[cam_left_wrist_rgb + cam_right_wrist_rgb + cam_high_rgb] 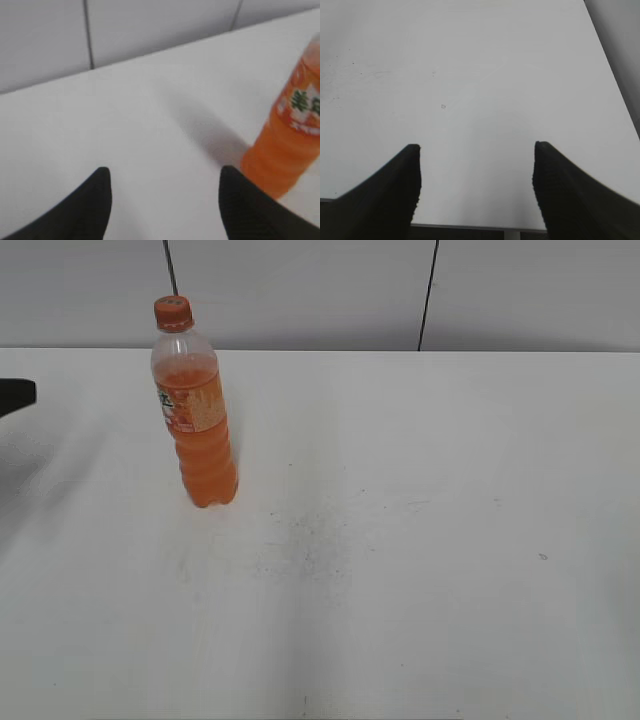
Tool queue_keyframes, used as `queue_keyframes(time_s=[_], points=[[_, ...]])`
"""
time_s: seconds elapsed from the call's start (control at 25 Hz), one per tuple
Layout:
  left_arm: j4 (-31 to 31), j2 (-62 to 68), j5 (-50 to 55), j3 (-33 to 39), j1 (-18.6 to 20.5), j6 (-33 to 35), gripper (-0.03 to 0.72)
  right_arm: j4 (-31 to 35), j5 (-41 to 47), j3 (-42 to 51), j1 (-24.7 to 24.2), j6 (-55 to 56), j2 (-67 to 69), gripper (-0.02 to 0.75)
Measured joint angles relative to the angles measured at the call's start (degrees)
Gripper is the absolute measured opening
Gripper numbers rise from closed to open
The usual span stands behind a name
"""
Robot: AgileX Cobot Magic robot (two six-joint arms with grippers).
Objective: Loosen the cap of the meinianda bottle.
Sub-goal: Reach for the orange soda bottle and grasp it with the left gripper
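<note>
1. One bottle [196, 420] stands upright on the white table [420, 540], in the left half of the exterior view and toward the far edge, where the table meets the grey wall [300, 290].
2. The bottle is clear plastic, filled with orange drink up to its shoulder, with one orange-and-white label band around its upper body and ribs on the lower part.
3. One orange cap [172, 312] sits on top of the bottle, over the neck; nothing touches it.
4. Two dark seams run down the wall behind the bottle: one directly behind the cap, the other well to the right of the bottle.
5. Left of the bottle, at the edge of the exterior view, one dark piece of the left arm [16, 395] pokes in, well apart from the bottle.
6. In the left wrist view the left gripper [162, 197] has its two black fingers spread wide apart with only bare table between them; the bottle [290, 135] stands just to the right of the right-hand finger, outside the gap and slightly blurred.
7. In the right wrist view the right gripper [476, 172] also has its two black fingers spread wide, holding nothing, above bare table near the table's edge; the bottle does not appear there.
8. Faint grey scuffs and specks mark the table to the right of the bottle's base.
</note>
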Motion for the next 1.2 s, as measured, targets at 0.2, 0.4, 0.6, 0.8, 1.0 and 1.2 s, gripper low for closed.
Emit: queue_keyframes(time_s=[0.2,0.4,0.6,0.8,1.0,1.2], points=[[16.32,10.06,-9.47,-8.98,-0.25,-0.14,0.425,0.00,0.00,0.00,0.00,0.00,0.00,0.524],[19.34,17.96,-12.40,-14.68,-1.87,-0.14,0.471,0.00,0.00,0.00,0.00,0.00,0.00,0.524],[18.28,23.79,-13.96,-17.55,-7.64,3.35,0.522,-0.02,0.00,0.00,0.00,0.00,0.00,0.524],[16.66,27.46,-14.00,-21.81,-13.39,4.49,0.529,-0.02,0.00,0.00,0.00,0.00,0.00,0.524],[15.16,27.81,-14.17,-24.13,-16.69,5.20,0.530,-0.02,0.00,0.00,0.00,0.00,0.00,0.524],[13.42,29.30,-14.38,-24.75,-18.29,6.30,0.531,-0.02,0.00,0.00,0.00,0.00,0.00,0.524]])
